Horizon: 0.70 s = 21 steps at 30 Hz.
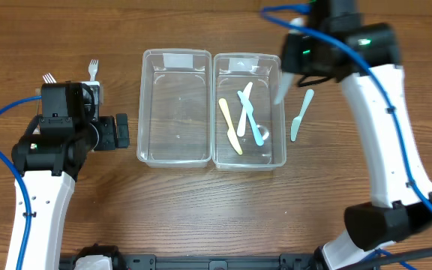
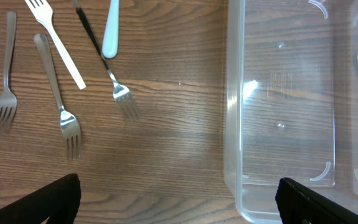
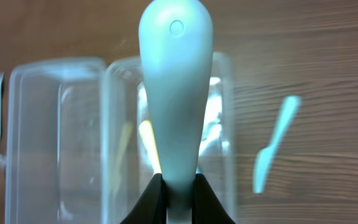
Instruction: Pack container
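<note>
— Plastic containers, two and both clear, stand side by side on the wooden table (image 1: 201, 217); which one has cutlery inside?

— Only the right container (image 1: 272, 154); a yellow knife (image 1: 230, 126), a white utensil (image 1: 244, 97) and a light blue utensil (image 1: 253, 126) lie crossed on its floor; the left container (image 1: 175, 120) is just beside it, wall to wall.

— And the right gripper (image 3: 178, 198)?

— Its fingers (image 3: 143, 204) are clamped around the middle of a pale utensil (image 3: 176, 81); the broad rounded end sticks out past the fingertips; whether it is a spoon, a fork or a knife I cannot tell; it hangs above the right container, near the outer wall; a light blue knife (image 1: 301, 114) lies on the table just outside that wall.

— The left gripper (image 2: 179, 202)?

— Fingers (image 2: 51, 199) wide apart, nothing between them; it is near the left container, on its outer side; on the wood beside it lie two metal forks (image 2: 58, 93), a white plastic fork (image 2: 55, 40) and a dark-handled fork (image 2: 104, 59) touching a pale blue handle (image 2: 110, 28).
</note>
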Each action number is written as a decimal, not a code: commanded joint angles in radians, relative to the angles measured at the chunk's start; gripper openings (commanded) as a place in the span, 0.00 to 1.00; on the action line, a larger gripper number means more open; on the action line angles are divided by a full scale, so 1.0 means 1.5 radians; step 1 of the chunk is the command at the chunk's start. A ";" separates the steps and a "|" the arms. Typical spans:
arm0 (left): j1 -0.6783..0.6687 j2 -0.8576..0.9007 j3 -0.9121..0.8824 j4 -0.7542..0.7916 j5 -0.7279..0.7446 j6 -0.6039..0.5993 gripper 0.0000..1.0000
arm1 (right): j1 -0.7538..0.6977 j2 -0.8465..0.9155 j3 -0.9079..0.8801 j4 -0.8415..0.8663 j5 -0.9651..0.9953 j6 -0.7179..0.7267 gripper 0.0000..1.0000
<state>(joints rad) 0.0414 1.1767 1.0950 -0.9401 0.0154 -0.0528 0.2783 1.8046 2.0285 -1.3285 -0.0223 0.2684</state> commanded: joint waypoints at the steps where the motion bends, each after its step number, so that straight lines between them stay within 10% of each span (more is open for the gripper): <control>1: 0.003 -0.001 0.015 0.001 0.008 0.000 1.00 | 0.055 0.060 -0.054 0.019 0.004 -0.003 0.04; 10: 0.003 -0.001 0.015 0.001 0.008 0.000 1.00 | 0.084 0.138 -0.178 0.089 0.001 0.003 0.07; 21: 0.003 -0.001 0.015 0.001 0.008 0.000 1.00 | 0.084 0.127 -0.130 0.072 0.009 -0.004 0.49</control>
<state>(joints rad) 0.0414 1.1767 1.0950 -0.9401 0.0154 -0.0528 0.4065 2.0335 1.7409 -1.2045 -0.0219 0.2596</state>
